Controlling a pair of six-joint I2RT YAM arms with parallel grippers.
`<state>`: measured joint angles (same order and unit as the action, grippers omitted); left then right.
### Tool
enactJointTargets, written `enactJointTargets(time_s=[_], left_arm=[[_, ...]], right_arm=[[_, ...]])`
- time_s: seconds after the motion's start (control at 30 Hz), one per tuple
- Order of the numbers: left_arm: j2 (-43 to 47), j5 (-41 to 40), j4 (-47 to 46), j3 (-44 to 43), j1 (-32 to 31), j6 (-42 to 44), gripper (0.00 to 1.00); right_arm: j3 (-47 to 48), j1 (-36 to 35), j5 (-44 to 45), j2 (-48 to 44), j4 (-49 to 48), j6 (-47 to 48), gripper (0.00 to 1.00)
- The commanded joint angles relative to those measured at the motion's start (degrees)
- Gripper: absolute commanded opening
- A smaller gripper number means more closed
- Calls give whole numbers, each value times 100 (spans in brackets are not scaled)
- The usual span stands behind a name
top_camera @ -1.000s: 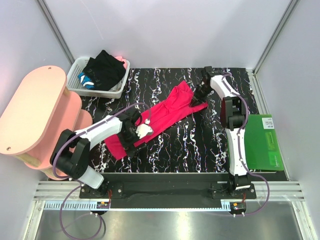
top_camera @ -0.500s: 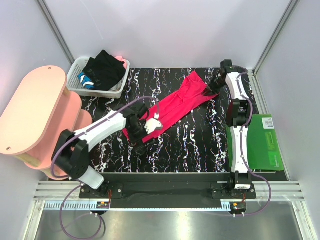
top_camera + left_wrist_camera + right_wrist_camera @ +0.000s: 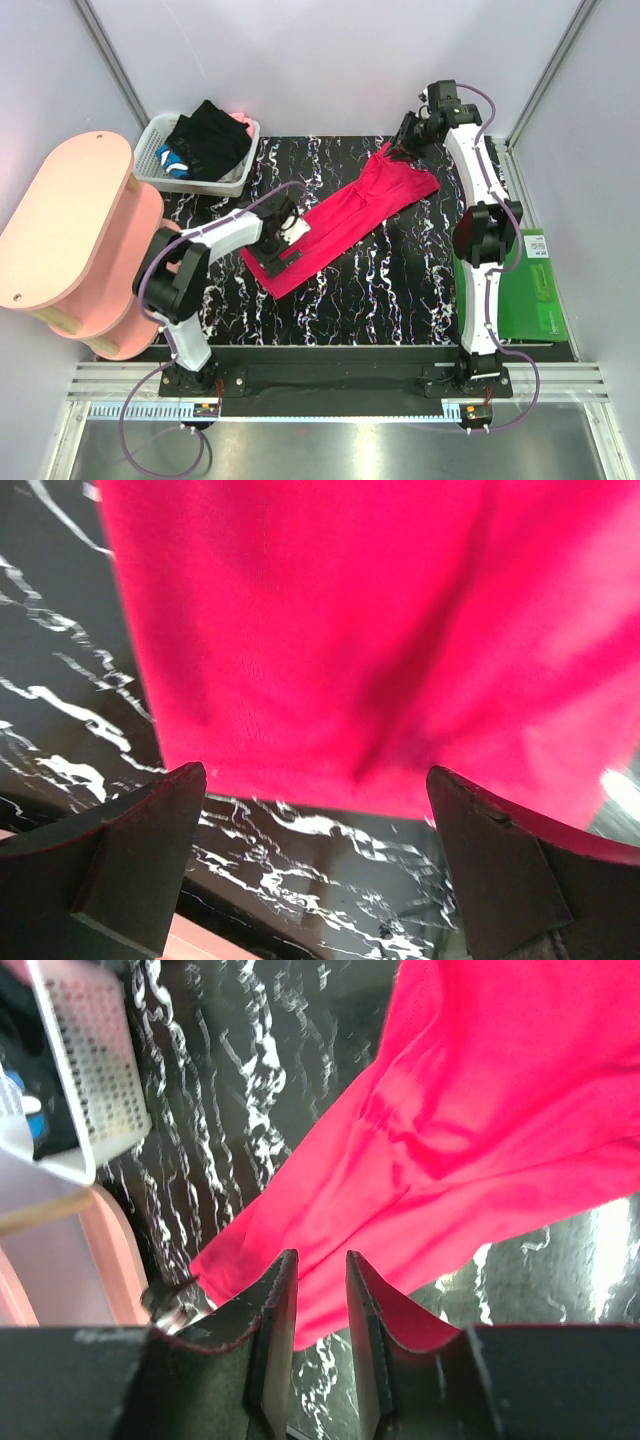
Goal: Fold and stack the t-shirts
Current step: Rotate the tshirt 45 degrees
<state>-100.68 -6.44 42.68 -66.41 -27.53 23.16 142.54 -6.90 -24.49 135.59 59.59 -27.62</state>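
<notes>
The pinkish-red t-shirt (image 3: 345, 212) lies stretched out on a diagonal across the black marbled table (image 3: 400, 290), from near left to far right. My left gripper (image 3: 290, 228) hovers over its near left end, jaws wide open and empty; in the left wrist view (image 3: 315, 772) the shirt's edge (image 3: 330, 630) lies below. My right gripper (image 3: 408, 140) is raised above the shirt's far right end. In the right wrist view (image 3: 320, 1255) its jaws stand a narrow gap apart with nothing between them, and the shirt (image 3: 450, 1150) lies below. The black t-shirt (image 3: 210, 135) is heaped in the basket.
The white slotted basket (image 3: 240, 175) stands at the far left corner and shows in the right wrist view (image 3: 85, 1080). A pink rounded shelf unit (image 3: 70, 220) stands at the left. A green mat (image 3: 525, 285) lies at the right edge.
The right arm drew the red shirt toward the far right. The right gripper rose and moved back from the far end. The left gripper shifted toward the far side.
</notes>
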Motion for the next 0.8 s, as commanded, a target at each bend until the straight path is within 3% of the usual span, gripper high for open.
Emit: enactJointTargets(time_s=[0.0,0.27,0.57,0.77], left_arm=[[-302,-753,-365,-232,-24,-197,99],[-444,-596,-357,75,-77,-101,99],[-92,-279,-67,629,-525,136,99],[-48,1,407,866,-920,312,99]], right_arm=[[-656,-259,269,-454,-9,256,34],[-1193,-567,515,-534,17,187,33],[-675,-532,1007,617,553,160,28],[-596,-392,841,978,571,107,28]])
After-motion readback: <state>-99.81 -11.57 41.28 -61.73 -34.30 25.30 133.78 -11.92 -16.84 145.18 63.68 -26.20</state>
